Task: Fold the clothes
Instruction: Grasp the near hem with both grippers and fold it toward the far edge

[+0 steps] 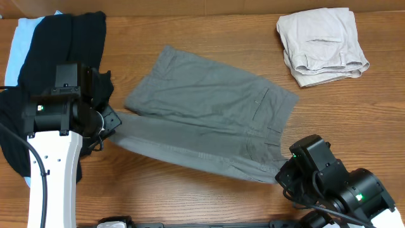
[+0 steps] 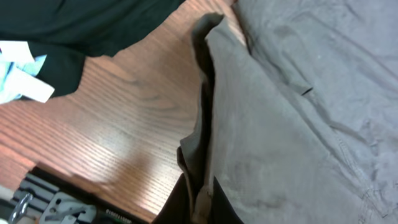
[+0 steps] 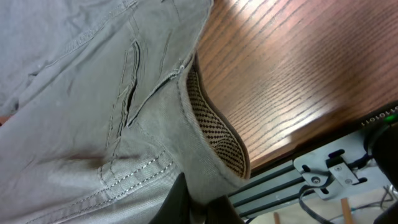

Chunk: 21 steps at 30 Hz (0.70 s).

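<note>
Soft, light and floppy, the large grey-olive cotton shorts [image 1: 209, 107] lie mid-way along the wooden worktop [image 1: 221, 31], the left end effector [image 2: 200, 208] pinching the leg hem [image 2: 200, 143] and the right end effector [image 3: 199, 208] pinching the firmer waistband [image 3: 217, 143], probably the surest holds.

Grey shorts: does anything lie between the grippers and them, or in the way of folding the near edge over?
Nothing visible does. The left gripper and right gripper are shut on the near edge of the grey shorts, whose top is bare. The black garment and beige shorts lie apart from them, off to the sides.
</note>
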Each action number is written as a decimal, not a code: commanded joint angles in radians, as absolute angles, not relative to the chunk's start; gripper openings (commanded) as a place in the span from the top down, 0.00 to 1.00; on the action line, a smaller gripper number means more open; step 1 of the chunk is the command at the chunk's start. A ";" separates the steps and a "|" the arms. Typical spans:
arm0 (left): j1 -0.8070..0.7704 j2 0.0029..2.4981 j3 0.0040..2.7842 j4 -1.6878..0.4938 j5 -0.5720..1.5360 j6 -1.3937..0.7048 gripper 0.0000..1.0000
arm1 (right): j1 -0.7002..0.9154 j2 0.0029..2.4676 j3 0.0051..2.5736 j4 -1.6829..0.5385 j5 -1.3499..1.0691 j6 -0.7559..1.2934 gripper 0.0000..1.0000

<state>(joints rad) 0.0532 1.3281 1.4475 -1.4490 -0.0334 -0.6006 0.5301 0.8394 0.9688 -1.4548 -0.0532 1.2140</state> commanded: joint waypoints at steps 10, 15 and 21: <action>-0.049 1.525 1.443 -0.828 -0.141 -0.611 0.96 | 0.301 0.988 0.983 -1.181 0.336 1.088 0.96; -0.051 1.641 1.443 -0.630 -0.138 -0.609 0.96 | 0.199 1.101 0.983 -1.001 0.351 0.967 0.96; -0.061 1.773 1.443 -0.445 -0.115 -0.609 0.96 | 0.114 1.269 0.983 -0.825 0.350 0.918 0.96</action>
<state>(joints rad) -0.0963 1.7222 1.4345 -0.5064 0.0231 -0.6033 0.1806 1.2049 0.9768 -0.8444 0.1719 0.9859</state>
